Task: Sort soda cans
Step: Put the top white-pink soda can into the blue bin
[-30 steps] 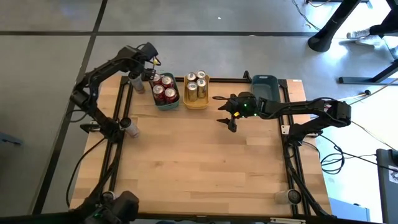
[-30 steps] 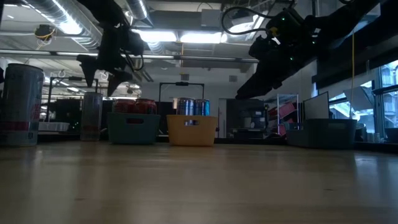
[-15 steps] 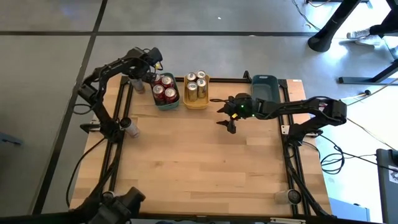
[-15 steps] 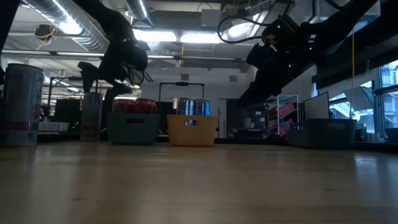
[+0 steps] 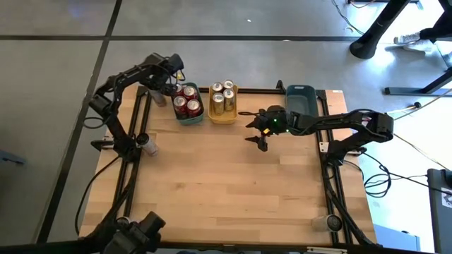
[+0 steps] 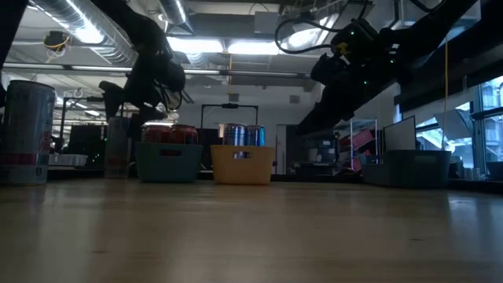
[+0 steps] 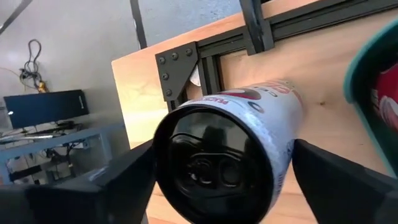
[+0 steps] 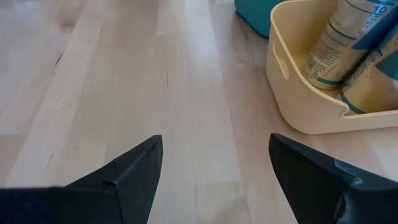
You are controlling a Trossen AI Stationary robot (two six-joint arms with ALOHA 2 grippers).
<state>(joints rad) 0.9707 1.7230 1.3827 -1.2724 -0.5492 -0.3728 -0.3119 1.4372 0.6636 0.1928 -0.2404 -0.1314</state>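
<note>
A silver soda can stands upright at the table's far left corner, left of the teal tray of red cans. My left gripper comes down over it, one finger on each side of its upper part, jaws open. A yellow tray holds gold cans. My right gripper hangs open and empty above the table, right of the yellow tray. Another can stands at the left edge. My left gripper has its fingers on either side of the silver can's upper wall, slanting down from above. The can stands upright on the table. Whether the fingers touch it I cannot tell.
A grey-blue tray sits at the far right. A further can stands near the right rail at the near end. The dark frame rail runs close behind the silver can. Bare wood fills the middle and near part.
My left gripper has sunk and tipped from above the silver can until its fingers stand astride the can's top. The can has stayed in place.
</note>
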